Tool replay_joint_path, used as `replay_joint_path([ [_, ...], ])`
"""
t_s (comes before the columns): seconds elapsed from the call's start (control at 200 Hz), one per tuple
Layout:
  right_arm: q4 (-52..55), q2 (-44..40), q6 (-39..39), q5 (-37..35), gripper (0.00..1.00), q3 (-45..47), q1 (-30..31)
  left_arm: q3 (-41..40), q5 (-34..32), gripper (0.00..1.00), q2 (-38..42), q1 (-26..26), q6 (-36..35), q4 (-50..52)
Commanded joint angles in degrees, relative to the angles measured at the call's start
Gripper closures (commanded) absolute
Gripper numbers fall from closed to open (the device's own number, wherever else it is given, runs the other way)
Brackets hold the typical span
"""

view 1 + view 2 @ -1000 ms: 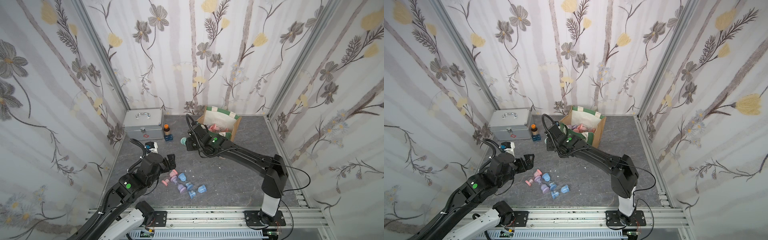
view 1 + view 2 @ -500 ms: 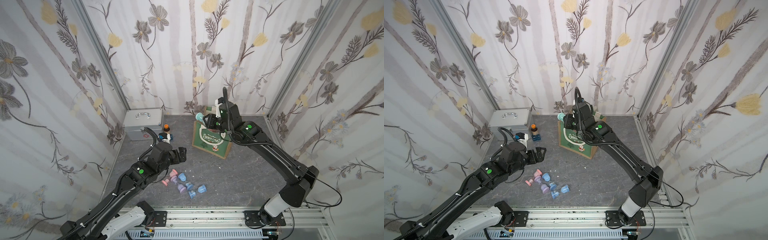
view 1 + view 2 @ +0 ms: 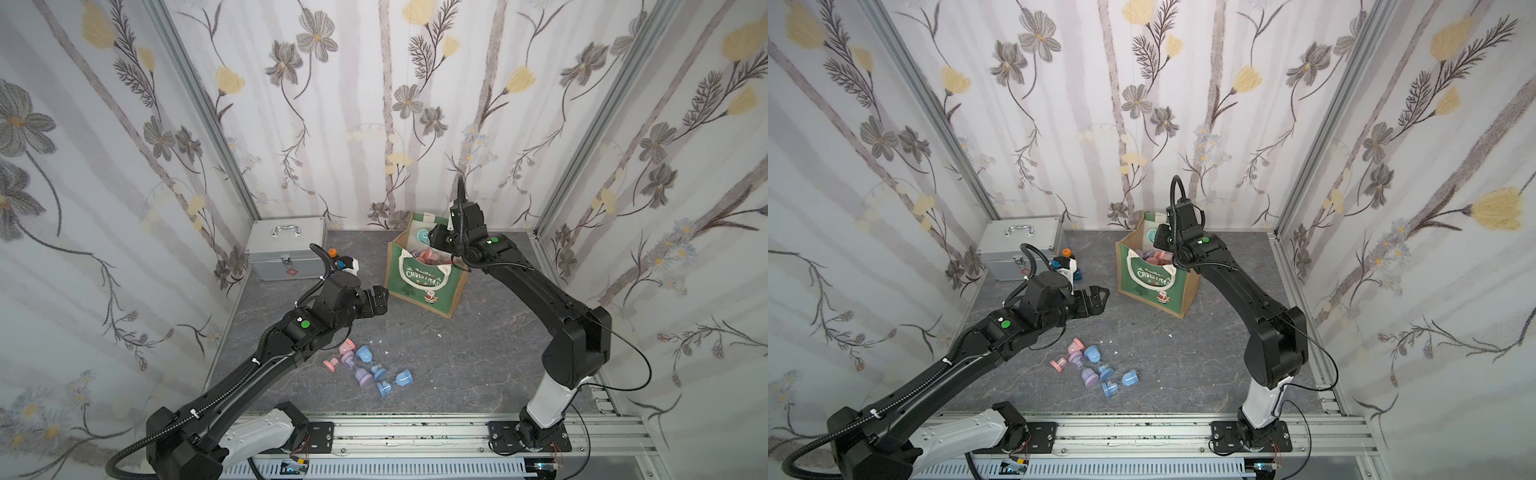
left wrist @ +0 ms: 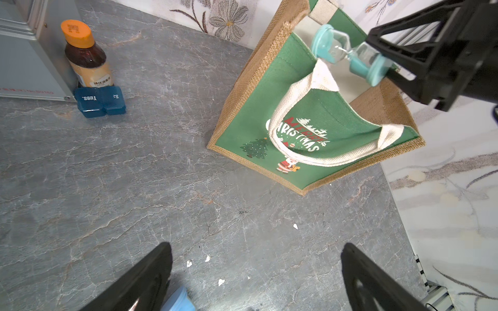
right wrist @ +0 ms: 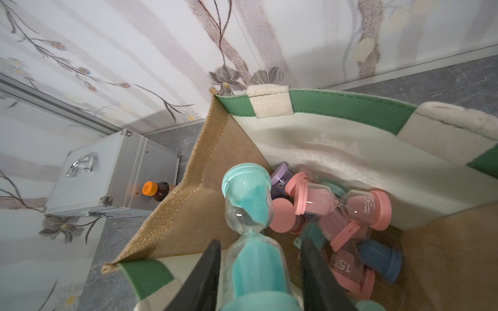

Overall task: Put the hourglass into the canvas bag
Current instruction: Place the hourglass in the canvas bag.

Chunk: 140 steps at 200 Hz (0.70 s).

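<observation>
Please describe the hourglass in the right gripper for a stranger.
Find the green canvas bag by the back wall. Above its open mouth the right gripper holds a teal hourglass. Only this one hangs in the air; the other hourglasses lie in the bag or on the floor.

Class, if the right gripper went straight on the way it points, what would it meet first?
Probably the canvas bag, its inner jute wall, with the held teal hourglass touching first; depth is unclear, so perhaps the purple hourglass instead.
</observation>
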<state>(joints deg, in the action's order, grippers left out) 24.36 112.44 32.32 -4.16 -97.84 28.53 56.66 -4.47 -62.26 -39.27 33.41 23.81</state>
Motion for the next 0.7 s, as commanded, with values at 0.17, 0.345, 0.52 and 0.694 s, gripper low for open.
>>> replay_joint_path([
  [0.17, -5.6, 8.9, -5.7, -0.6, 0.78, -2.3, -0.7, -1.0, -2.1, 0.0, 0.5, 0.1, -0.1, -1.9],
  [0.345, -6.7, 7.9, -7.0, -3.0, 0.54, -0.2, -0.7, -1.5, -2.8, 0.0, 0.9, 0.1, -0.2, -1.3],
  [0.52, -8.2, 2.2, -8.0, -2.7, 0.36, 0.8, -0.6, -1.1, -2.8, 0.0, 0.7, 0.1, -0.1, -1.2],
  [0.694, -6.5, -4.3, -10.0, -0.5, 0.29, 1.7, 0.9, -1.1, -2.8, 0.0, 2.0, 0.1, 0.2, -0.3],
])
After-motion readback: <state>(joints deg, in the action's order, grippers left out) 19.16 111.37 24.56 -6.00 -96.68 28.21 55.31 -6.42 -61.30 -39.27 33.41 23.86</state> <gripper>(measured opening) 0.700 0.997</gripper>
